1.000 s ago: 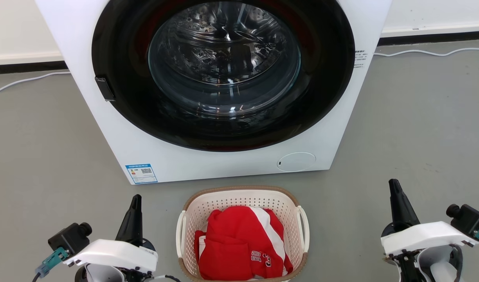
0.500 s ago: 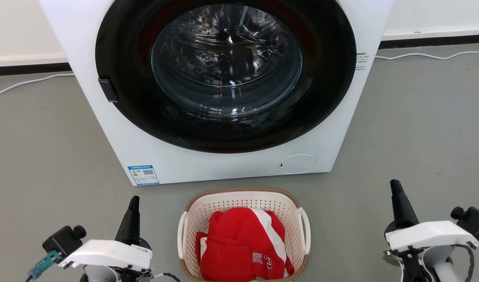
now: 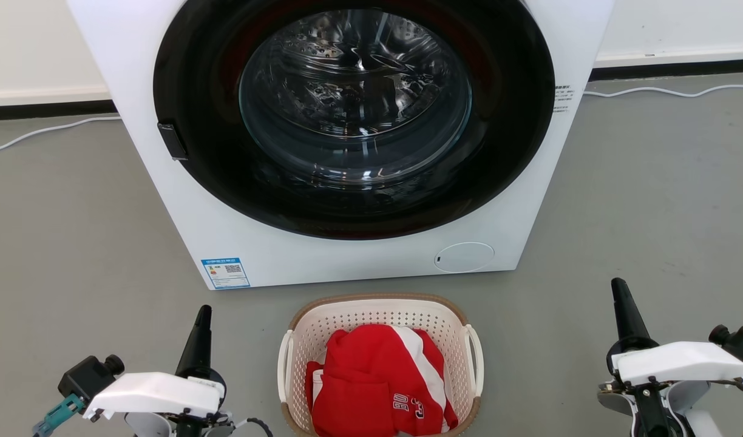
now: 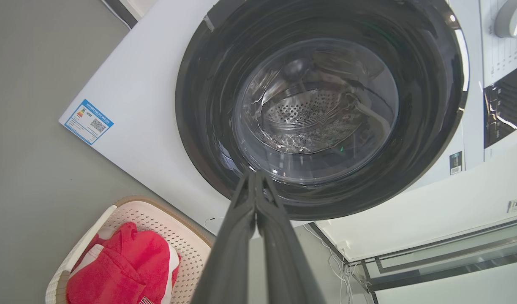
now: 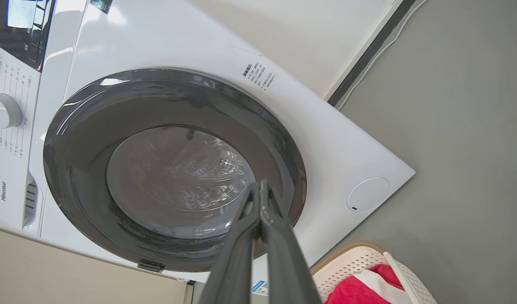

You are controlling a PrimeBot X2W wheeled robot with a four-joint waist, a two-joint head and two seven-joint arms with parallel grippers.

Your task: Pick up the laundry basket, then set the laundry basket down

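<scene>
Grey floor (image 3: pixel 74 243) beneath laundry basket (image 3: pixel 377 317)

I read "Hisense" on the washer (image 5: pixel 326 139), on the panel that carries the dial (image 5: pixel 3 110). A blue label (image 3: pixel 225 273) with a QR code sits at the washer's lower left corner; its print is too small for me. So is the black print (image 3: pixel 561 99) right of the door. White letters on the red garment (image 3: pixel 359 388) in the basket (image 3: pixel 377 298) look like "BO".
</scene>
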